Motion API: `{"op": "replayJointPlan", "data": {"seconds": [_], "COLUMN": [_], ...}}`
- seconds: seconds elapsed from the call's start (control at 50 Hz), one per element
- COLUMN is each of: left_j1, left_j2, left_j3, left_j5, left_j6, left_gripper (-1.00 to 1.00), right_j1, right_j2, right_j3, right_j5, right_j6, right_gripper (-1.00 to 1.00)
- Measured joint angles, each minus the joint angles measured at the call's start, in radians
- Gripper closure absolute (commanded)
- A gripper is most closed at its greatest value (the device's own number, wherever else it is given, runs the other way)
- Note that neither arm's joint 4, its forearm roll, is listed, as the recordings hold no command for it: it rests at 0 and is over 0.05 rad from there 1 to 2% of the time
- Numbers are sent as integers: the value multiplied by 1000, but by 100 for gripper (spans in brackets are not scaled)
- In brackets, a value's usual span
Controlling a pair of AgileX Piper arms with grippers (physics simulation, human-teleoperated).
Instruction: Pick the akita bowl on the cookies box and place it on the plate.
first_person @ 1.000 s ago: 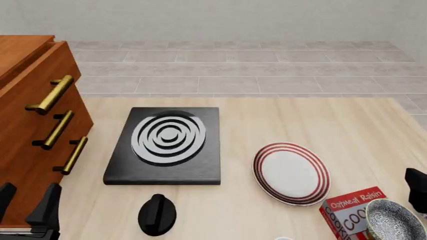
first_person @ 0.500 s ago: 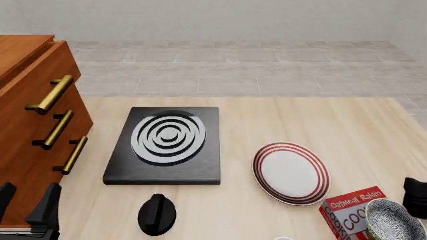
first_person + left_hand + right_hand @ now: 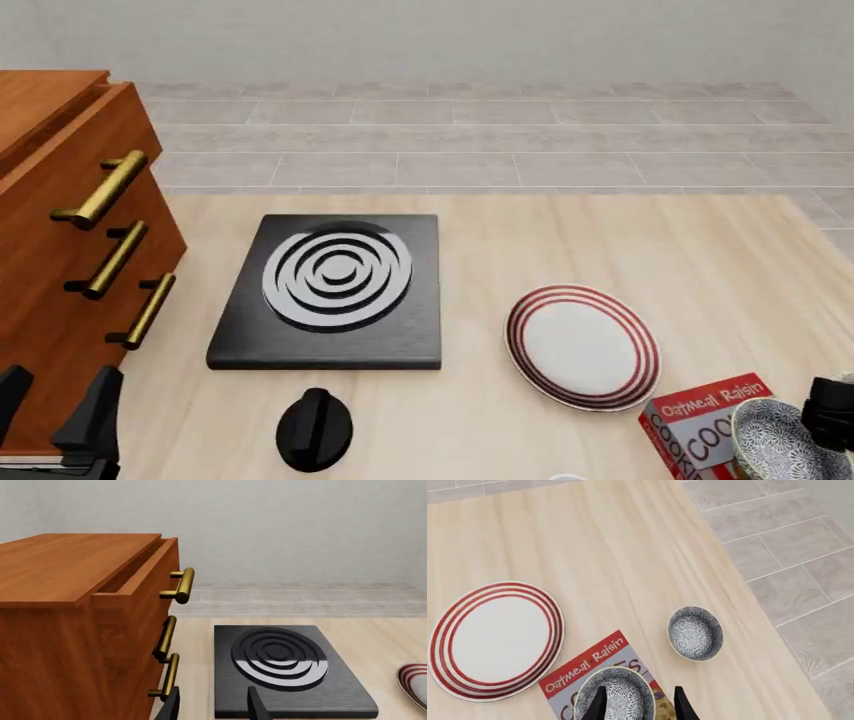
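Observation:
The akita bowl (image 3: pixel 614 698) rests on the red cookies box (image 3: pixel 589 663), at the table's near right corner in the front view, bowl (image 3: pixel 774 441) on box (image 3: pixel 697 421). Just left of the box lies the red-ringed white plate (image 3: pixel 583 346), also seen from the right wrist as the plate (image 3: pixel 494 639). My right gripper (image 3: pixel 639 707) is open just above the bowl, one finger over its inside and the other outside its rim; from the front the right gripper (image 3: pixel 830 414) shows at the bowl's right side. My left gripper (image 3: pixel 54 410) is open at the near left, holding nothing.
A second small bowl (image 3: pixel 695 633) sits on the table right of the box, near the table's right edge. A black slab with white rings (image 3: pixel 330 290) lies centre-left, a dark round knob (image 3: pixel 315 428) in front of it. A wooden drawer cabinet (image 3: pixel 74 250) stands at left.
My right gripper has come down and nearer, from above the box's right side to the bowl's rim. The left arm and all objects stayed put.

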Motion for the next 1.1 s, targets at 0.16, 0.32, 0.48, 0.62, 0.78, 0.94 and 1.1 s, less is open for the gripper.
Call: {"op": "replayJointPlan", "data": {"seconds": [0.16,0.32,0.48,0.62,0.78,0.94,1.1], "left_j1": [0,0,0,0,0,0,0], "left_j2": [0,0,0,0,0,0,0], "left_j3": [0,0,0,0,0,0,0], "left_j5": [0,0,0,0,0,0,0], "left_j6": [0,0,0,0,0,0,0], "left_gripper": [-100,-100,-100,-100,-100,-100,-100], "right_j1": [-22,-34,-44,-54,-64,-71,-73], "right_j2": [13,26,48,68,95,116,131], "right_j3": [41,86,130,161,192,218,246], "right_j5": [-36,-76,-122,-159,-203,-240,-273], "right_j6": [3,8,12,16,21,26,34], "right_gripper": [-100,-100,-100,-100,-100,-100,-100]}}
